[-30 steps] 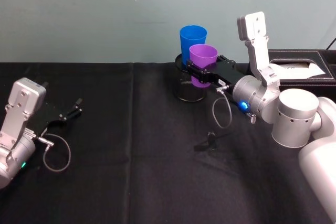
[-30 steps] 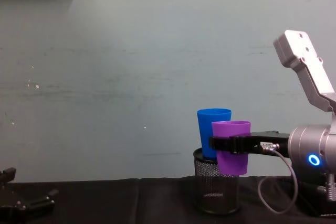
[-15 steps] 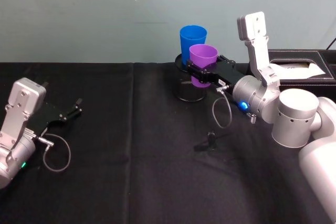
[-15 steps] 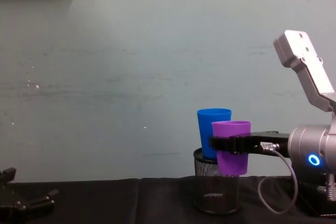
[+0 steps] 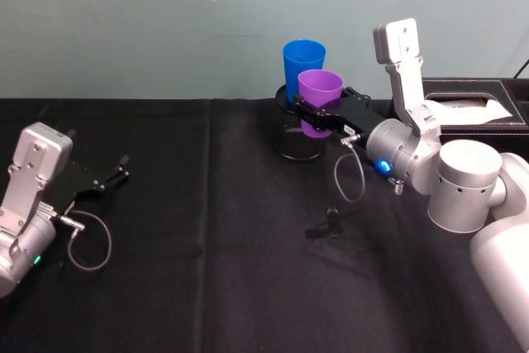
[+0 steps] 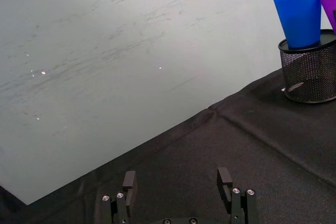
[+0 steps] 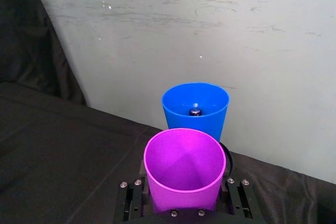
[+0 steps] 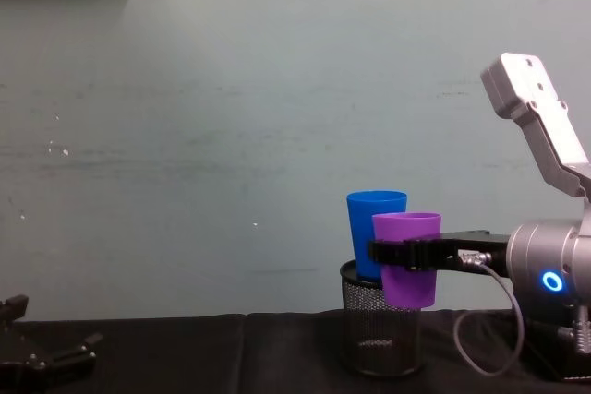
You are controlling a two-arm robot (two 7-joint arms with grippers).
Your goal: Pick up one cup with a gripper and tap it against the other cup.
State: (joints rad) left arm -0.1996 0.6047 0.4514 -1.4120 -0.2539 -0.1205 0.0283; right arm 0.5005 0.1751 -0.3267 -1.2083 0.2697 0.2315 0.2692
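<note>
On the black-draped table (image 5: 207, 245), a small dark object (image 5: 329, 222) whose kind cannot be made out is seen nearer the robot than the mesh pen holder (image 5: 291, 142), and a grey cable (image 5: 347, 179) is looped between the two. Well to the left of the holder, the left hand (image 6: 176, 174) is rested low over the cloth with its fingers spread apart and nothing between them. From the right of the holder, the right hand (image 5: 322, 109) is reached in level, and its flat black fingers are closed on either side of the purple cup (image 5: 320, 88). That cup is held off the table on the holder's near side, its base below the holder's rim. It is kept upright, long axis vertical, wide mouth up and empty. The blue cup (image 5: 302, 62) is stood on top of the holder, also upright and mouth up, its rim higher than the purple one's. The two cups are just beside each other; whether they touch cannot be told. To the holder's far right a black box (image 5: 471, 101) is set against the pale wall (image 5: 165, 22).
</note>
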